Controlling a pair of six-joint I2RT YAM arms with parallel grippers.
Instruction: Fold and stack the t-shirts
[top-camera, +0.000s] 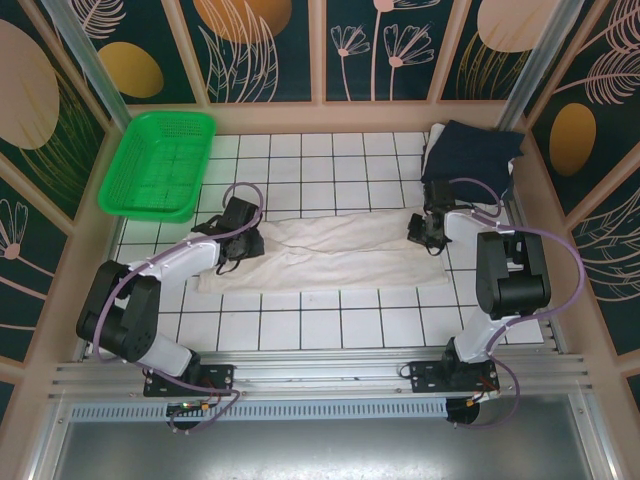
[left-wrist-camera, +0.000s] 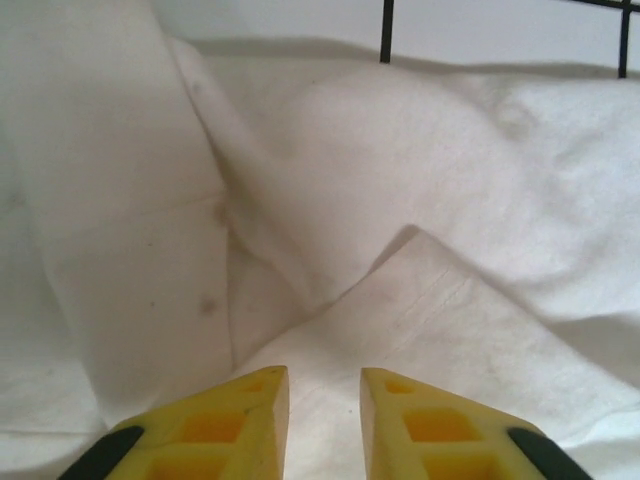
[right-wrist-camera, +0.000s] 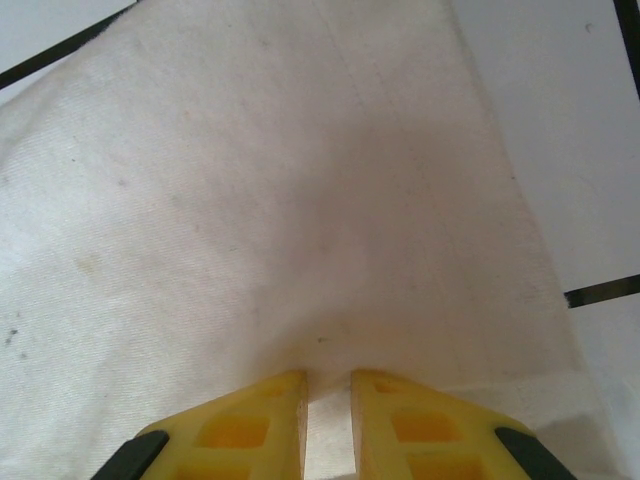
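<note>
Right hand (right-wrist-camera: 328, 378) is over the cream t-shirt's smooth end, jaws slightly apart. Left hand (left-wrist-camera: 325, 378) hovers over the rumpled folds, jaws slightly apart.

The cream shirt (top-camera: 330, 250) was laid across the middle of the table, folded into a long narrow band running left to right. Its left end was rumpled into overlapping folds, and its right end was drawn smooth. Faint spots were seen on the cloth. The navy shirt (top-camera: 470, 152) was set at the far right corner as a thick, roughly square bundle.
</note>
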